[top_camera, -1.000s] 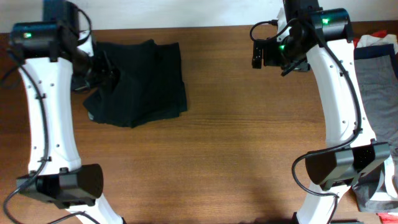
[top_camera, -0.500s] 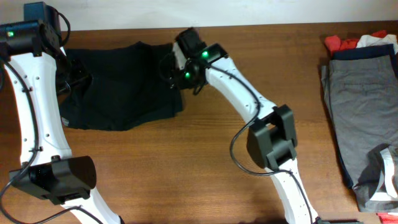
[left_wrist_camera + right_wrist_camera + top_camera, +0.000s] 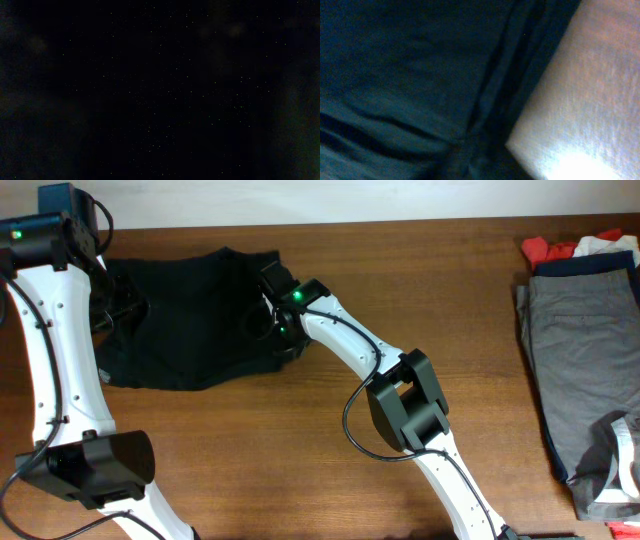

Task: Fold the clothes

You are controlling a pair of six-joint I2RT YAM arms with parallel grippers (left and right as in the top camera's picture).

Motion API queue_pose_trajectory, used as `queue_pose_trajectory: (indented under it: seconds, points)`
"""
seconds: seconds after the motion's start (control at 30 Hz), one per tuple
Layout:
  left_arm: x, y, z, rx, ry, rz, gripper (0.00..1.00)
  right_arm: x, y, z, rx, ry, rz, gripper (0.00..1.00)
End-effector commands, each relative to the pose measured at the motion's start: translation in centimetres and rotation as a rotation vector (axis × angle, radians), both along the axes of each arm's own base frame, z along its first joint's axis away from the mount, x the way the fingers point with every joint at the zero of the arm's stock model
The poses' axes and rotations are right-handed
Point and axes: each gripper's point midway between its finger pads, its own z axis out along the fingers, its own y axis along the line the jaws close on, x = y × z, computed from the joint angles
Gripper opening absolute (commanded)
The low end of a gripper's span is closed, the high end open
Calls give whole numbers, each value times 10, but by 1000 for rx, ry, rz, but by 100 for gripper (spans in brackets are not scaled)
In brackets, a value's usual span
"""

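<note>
The brown wooden worktop point(image 3: 350, 470) is smooth and finely grained, with a pale sheen in the right wrist view. The black soft cloth shorts point(image 3: 190, 320) near its far left corner look matt and faintly creased. The grey cloth garment point(image 3: 585, 360) at its right edge looks matt too.

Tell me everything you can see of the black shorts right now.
The black shorts are soft, matte fabric, spread wide and partly held up off the wooden table at its far left, with the right edge rumpled. The left gripper sits at their left edge and the right gripper at their right. Whether either grips them is unclear.
</note>
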Motion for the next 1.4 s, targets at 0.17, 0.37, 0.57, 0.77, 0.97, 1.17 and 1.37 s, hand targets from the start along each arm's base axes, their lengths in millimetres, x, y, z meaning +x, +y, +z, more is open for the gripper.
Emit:
queue_pose_trajectory:
  seconds: [0.17, 0.37, 0.57, 0.77, 0.97, 1.17, 1.37]
  points:
    - [-1, 3, -1, 10, 2, 23, 2, -29, -83, 55, -125, 191, -207, 4]
    - [-49, -17, -84, -115, 323, 37, 1, -89, -137, 93, -281, 403, -246, 4]
    - [-69, -16, -123, -107, 432, 40, 1, -110, -177, 159, -307, 256, -323, 4]
    - [-47, -16, -128, -104, 340, 35, 2, -174, -242, 128, -454, 328, -527, 4]
    - [-66, -24, -125, -140, 421, 26, 44, -187, -229, 94, -390, 407, -506, 91]
    - [-71, 2, -122, 0, 449, 31, 62, -166, -220, 98, -332, 327, -407, 99]
    - [-67, 55, -151, -301, 335, 71, 78, -164, -236, 102, -332, 348, -378, 99]
